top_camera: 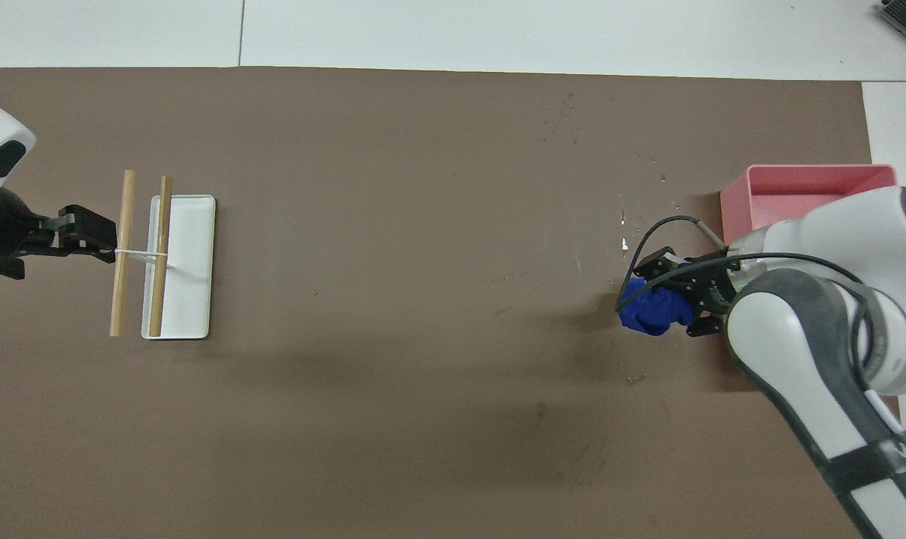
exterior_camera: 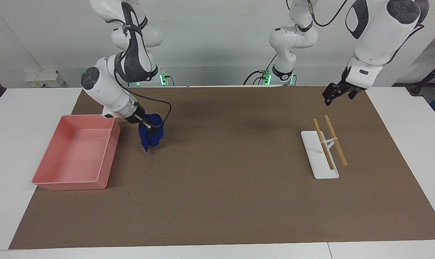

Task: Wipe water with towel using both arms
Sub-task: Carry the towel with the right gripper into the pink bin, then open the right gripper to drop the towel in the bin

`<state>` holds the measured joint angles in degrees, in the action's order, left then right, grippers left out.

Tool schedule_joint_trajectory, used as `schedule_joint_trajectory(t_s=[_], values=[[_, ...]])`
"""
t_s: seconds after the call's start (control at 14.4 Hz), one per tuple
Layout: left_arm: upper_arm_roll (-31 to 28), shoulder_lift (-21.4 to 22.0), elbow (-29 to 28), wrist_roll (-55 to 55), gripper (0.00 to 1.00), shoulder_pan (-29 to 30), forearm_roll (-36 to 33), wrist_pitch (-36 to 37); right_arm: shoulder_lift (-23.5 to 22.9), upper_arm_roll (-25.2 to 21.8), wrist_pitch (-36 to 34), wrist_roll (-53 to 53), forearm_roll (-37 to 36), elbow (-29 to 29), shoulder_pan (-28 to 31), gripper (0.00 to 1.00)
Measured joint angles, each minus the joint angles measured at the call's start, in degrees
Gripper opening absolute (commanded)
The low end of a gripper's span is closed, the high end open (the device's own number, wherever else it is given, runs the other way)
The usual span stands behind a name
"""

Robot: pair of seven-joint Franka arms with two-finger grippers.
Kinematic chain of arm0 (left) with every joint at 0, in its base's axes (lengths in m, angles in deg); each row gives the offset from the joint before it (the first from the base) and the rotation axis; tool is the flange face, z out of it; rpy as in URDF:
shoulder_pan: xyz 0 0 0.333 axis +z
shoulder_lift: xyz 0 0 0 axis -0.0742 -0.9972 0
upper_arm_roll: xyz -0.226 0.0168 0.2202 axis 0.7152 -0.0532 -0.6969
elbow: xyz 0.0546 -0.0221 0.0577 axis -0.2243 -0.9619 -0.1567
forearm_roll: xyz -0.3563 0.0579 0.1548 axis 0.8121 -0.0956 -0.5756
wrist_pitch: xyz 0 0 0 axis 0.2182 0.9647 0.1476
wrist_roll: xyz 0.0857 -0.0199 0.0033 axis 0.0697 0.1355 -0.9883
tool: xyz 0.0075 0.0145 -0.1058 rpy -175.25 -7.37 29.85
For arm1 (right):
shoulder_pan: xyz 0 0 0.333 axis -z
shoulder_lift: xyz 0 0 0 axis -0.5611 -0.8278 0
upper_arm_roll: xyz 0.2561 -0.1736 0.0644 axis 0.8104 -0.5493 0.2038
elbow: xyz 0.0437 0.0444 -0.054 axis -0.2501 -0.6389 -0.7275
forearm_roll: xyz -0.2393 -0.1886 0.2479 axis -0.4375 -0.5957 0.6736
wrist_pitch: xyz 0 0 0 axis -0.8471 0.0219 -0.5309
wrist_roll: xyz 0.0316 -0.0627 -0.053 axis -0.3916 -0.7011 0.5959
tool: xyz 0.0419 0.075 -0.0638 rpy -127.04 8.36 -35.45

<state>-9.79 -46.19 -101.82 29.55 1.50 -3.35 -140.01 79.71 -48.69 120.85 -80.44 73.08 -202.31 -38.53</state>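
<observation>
While its fingers pinch a bunched fold of the towel, the right gripper hangs over the brown mat just beside the pink tray; the deep blue cloth droops from the grip in a crumpled wad, lifted, its lowest tip close above the mat and apart from the tray's wall; a black cable loops out from the wrist above it. The water shows in the overhead view as a sparse scatter of pale specks on the mat, farther from the robots than the towel and near the tray's corner. The right arm bends down from its base and, seen from overhead, covers much of the tray. Well apart from the tray, toward the left arm's end of the tabletop, the left gripper waits in the air with its fingers spread and nothing between them, over the mat near the white stand; two wooden sticks lie across that stand.
</observation>
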Motion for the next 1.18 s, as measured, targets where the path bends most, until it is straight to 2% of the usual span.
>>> schedule_joint_trajectory(t_s=[0.14,0.28,0.49,0.7,0.97,1.18], values=[[-0.01,0.01,0.02,0.83,1.0,0.0,0.0,-0.23,1.88,-0.05,-4.99,0.0,-4.29,5.08,2.58,0.0],[-0.17,0.01,0.22,0.99,1.0,0.03,1.25,-1.43,1.82,-0.09,-6.43,0.8,-6.52,8.56,5.68,0.0],[-0.58,0.01,0.33,0.97,1.0,0.08,6.64,-4.05,0.51,-0.21,-6.43,8.87,-6.81,9.22,11.02,0.0],[-0.53,0.01,0.33,0.93,1.0,0.05,7.69,-4.67,-2.37,-0.42,-6.03,19.25,-7.48,9.15,16.66,0.0],[-0.29,0.0,0.33,0.92,1.0,-0.04,7.63,-4.59,-9.03,-0.51,1.18,29.88,-9.23,8.63,20.12,0.0],[-0.08,0.0,0.31,0.95,1.0,-0.08,7.38,-4.12,-11.11,-0.5,6.45,33.87,-10.35,6.06,20.55,0.0]])
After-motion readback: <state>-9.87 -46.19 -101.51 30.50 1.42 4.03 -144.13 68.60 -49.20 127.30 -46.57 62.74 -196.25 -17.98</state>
